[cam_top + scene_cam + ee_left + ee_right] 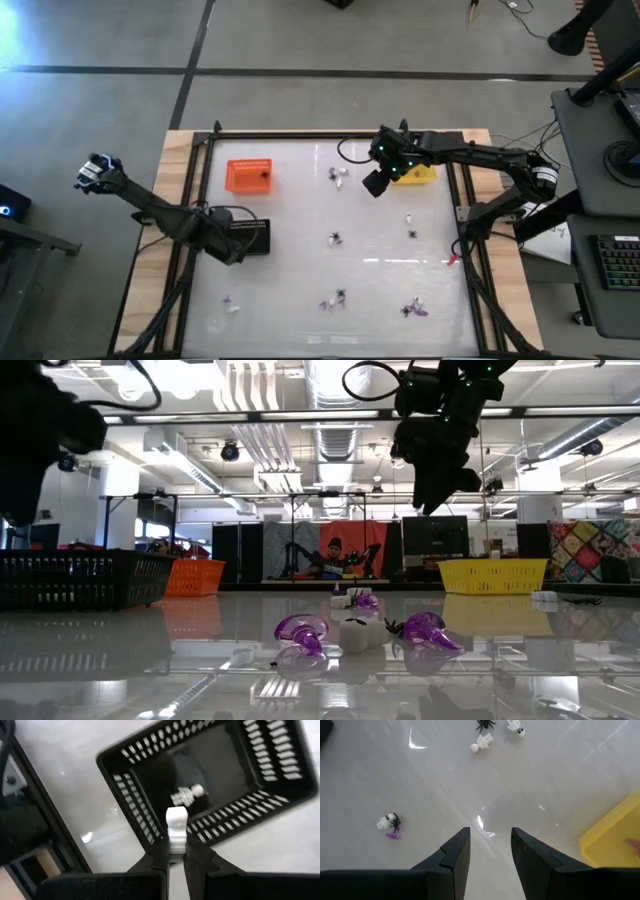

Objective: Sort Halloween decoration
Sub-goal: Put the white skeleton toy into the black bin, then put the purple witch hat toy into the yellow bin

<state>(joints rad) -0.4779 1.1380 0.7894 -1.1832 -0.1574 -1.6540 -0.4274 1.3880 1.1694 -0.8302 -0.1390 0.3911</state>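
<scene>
No legible writing or labels anywhere. Left gripper (175, 851) pinched on small white skeleton trinket (176, 827), above black slotted plastic tray (150, 780) holding another white skeleton (188, 795). Right gripper (490, 851) partly open, empty, raised beside yellow plastic tray (612, 842). Tiny white, black and purple Halloween trinkets (335, 238) scattered over glossy white tabletop (300, 270). Orange plastic basket (248, 175) far left.

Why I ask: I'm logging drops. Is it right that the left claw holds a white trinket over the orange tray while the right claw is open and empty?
Not quite: the left claw holds the white trinket over the black tray, not an orange one, as the left wrist view shows. The right claw is indeed open and empty.
</scene>
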